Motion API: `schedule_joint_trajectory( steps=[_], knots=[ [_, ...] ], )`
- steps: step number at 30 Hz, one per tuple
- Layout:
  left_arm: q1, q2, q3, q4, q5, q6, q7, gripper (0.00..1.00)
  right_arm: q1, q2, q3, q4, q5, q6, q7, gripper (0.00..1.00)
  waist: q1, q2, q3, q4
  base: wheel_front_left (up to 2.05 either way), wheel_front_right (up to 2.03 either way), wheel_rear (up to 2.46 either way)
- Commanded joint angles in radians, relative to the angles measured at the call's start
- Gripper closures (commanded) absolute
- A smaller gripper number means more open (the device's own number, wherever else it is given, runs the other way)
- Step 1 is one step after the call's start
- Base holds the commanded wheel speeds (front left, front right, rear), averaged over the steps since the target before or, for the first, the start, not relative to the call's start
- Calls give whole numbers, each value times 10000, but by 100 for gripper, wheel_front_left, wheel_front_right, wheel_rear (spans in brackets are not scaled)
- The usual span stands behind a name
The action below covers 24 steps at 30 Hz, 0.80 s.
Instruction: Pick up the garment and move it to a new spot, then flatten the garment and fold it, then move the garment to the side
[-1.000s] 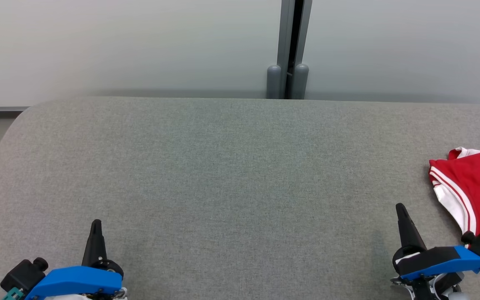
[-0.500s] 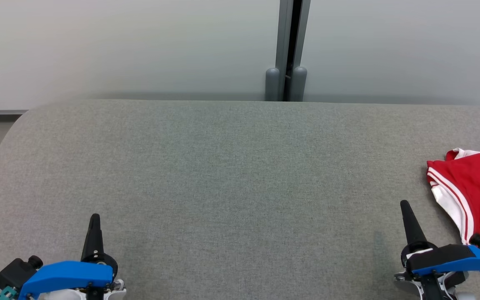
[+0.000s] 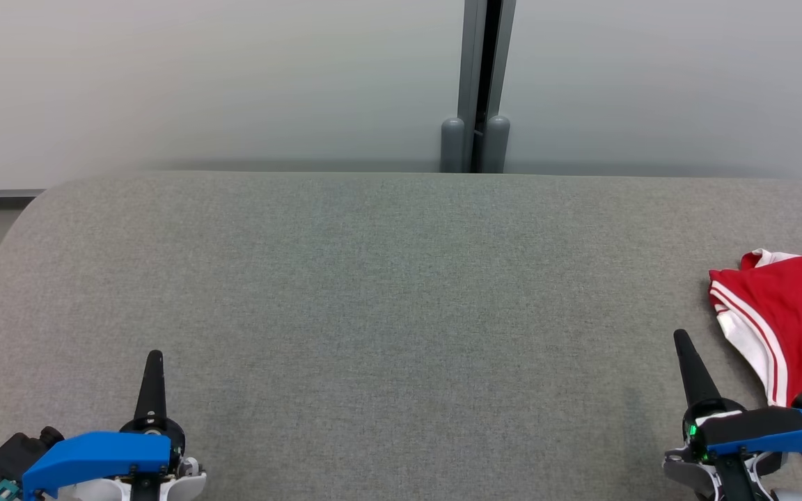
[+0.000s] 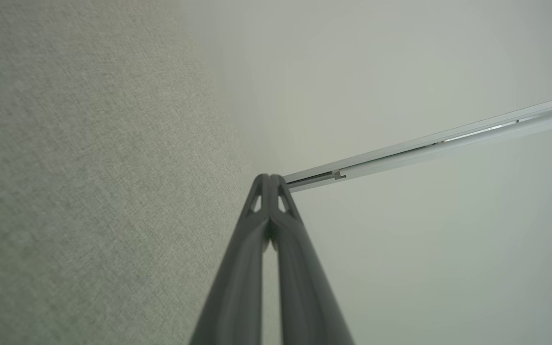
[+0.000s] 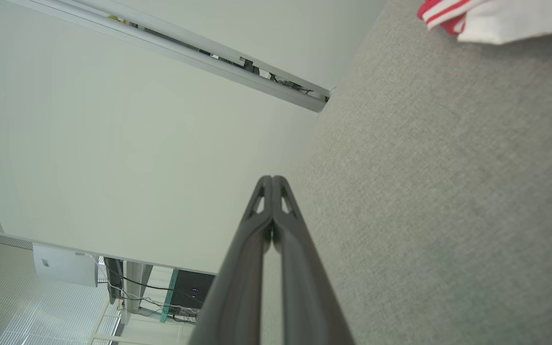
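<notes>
Garment (image 3: 794,313), red with white stripes, lies on the grey padded surface (image 3: 401,292) at the right edge of the head view and is cut off by the frame. At the lower left, the left gripper (image 3: 154,358) has its fingers pressed together. At the lower right, the right gripper (image 3: 681,337) is likewise closed and empty, its tip beside the garment's edge. Behind the surface stands a pale wall (image 3: 234,76) with a dark vertical seam (image 3: 477,83).

One red-and-white garment (image 3: 794,313), as far as the cropped view shows, at the bench's (image 3: 373,292) right edge; two grippers: left gripper (image 3: 154,355), right gripper (image 3: 681,336).
</notes>
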<state>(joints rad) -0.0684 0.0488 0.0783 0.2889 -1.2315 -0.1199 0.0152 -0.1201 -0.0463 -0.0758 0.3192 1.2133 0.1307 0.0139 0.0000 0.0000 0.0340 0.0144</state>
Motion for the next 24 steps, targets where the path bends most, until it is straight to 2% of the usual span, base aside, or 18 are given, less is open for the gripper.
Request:
schedule_joint_trajectory(
  steps=[1,24],
  knots=[
    [-225,20,32,-132,-265,-80,65,100,39,-48,-53,-147,276,1,81,100,0,0,-10,-5,0,0,0],
    [-352,20,227,-303,-2084,-109,552,100,113,-56,-228,-473,2189,2,567,100,0,0,-147,-69,0,0,0]
  ],
)
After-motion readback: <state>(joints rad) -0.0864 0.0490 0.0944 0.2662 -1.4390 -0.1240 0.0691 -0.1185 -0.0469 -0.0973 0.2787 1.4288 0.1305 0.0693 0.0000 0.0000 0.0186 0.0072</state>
